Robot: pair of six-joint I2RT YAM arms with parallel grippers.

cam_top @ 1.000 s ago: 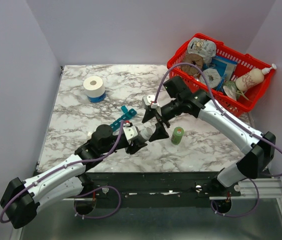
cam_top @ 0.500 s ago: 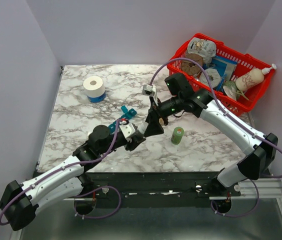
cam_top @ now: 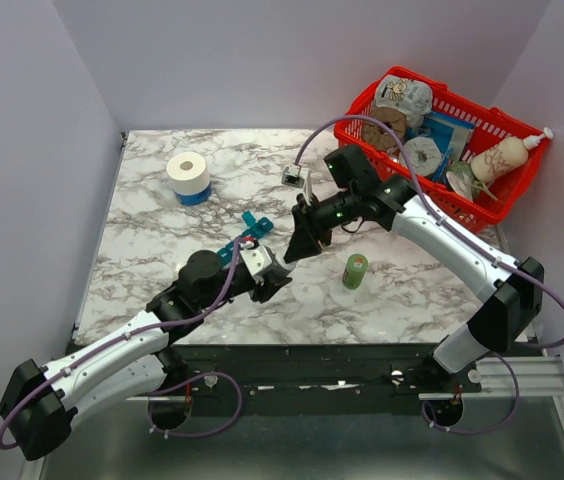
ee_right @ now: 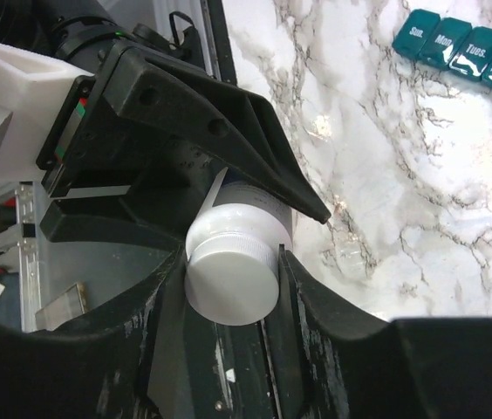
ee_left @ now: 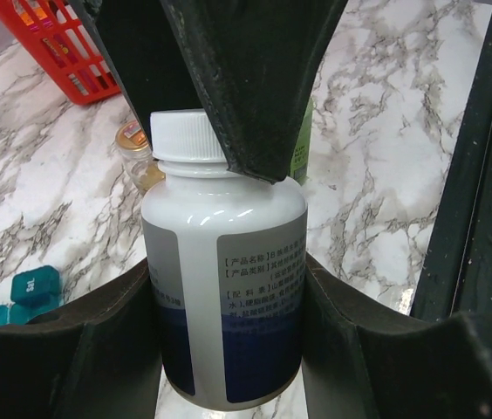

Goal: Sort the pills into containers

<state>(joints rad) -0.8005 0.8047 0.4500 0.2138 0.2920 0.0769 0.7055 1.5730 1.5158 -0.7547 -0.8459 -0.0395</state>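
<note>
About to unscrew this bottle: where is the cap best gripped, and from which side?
Grip the cap by its ribbed side wall, a finger each side, coming end-on at its flat top, as the right tool sits. The left tool clamps the bottle mid-body, leaving only that end free.

Glossy white plastic bottle (ee_left: 224, 288), ribbed cap (ee_right: 233, 279); polished marble-look table (cam_top: 147, 235); shiny teal plastic organiser (ee_right: 468, 48)

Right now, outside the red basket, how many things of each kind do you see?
Bottles: 2, white bottle, green bottle
Jars: 1, amber jar
Pill organiser: 1
Roll: 1
Total: 5
</note>
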